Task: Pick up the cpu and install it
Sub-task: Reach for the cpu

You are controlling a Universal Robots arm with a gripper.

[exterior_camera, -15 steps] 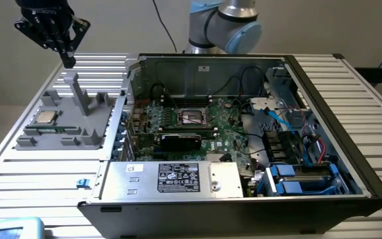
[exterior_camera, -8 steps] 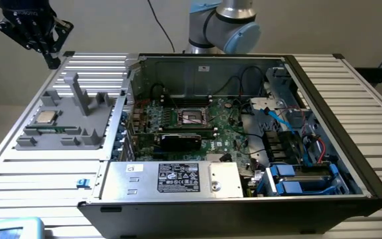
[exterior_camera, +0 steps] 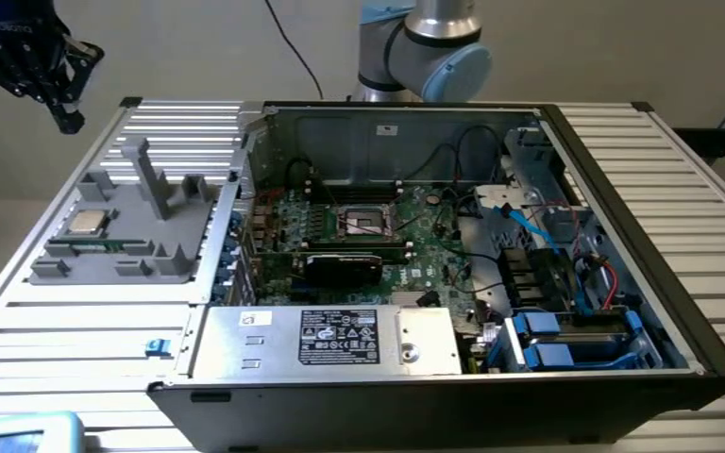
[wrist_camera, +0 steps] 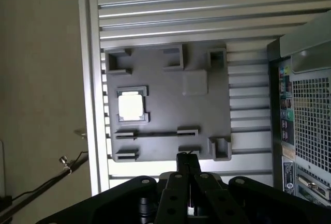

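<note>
Hand (exterior_camera: pixel 69 120) clenched high over the surface (exterior_camera: pixel 73 321), cpu (exterior_camera: pixel 87 223) lying apart from it.
The hand's fingers were pressed together and grasped nothing. Below the hand and well apart from it, the cpu lay flat in a square recess of the grey tray (exterior_camera: pixel 174 241). Farther from the hand, past the tray, stood the open computer case (exterior_camera: pixel 627 179) with its motherboard socket (exterior_camera: pixel 365 223).

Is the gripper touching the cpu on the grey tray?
Apart. The exterior view shows the shut gripper up in the air, with a plain gap down to the cpu lying in its grey tray.
</note>
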